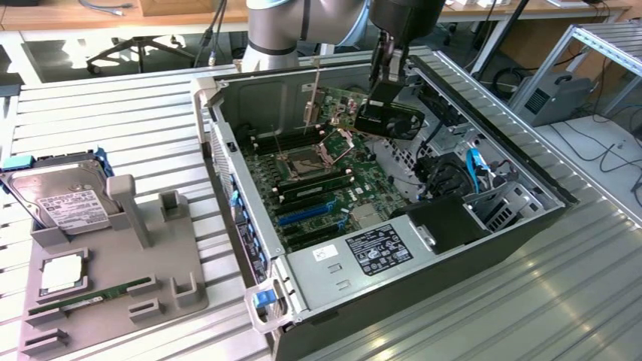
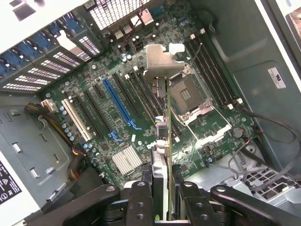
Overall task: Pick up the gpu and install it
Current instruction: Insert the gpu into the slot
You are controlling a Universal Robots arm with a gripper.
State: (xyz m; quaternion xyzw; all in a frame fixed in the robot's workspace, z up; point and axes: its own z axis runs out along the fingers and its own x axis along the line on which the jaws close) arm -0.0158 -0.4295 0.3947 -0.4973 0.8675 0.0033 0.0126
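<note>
**Exterior view.** Transport step: the gripper [image 1: 387, 114], partly closed, holds the gpu [image 1: 337, 104] above the open steel case [image 1: 401, 320].

**Wrist view.** The thin gpu [image 2: 168, 123] is seen edge-on, with its flat silver bracket [image 2: 162, 59] over the green motherboard [image 2: 106, 141]. Seating probably requires aligning its edge with a long slot [image 2: 119, 101].

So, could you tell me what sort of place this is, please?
Probably a robotics lab bench for computer assembly: the pincer holds a graphics card over an open computer case on a slatted metal table, with a hard drive on a grey holder alongside.
</note>
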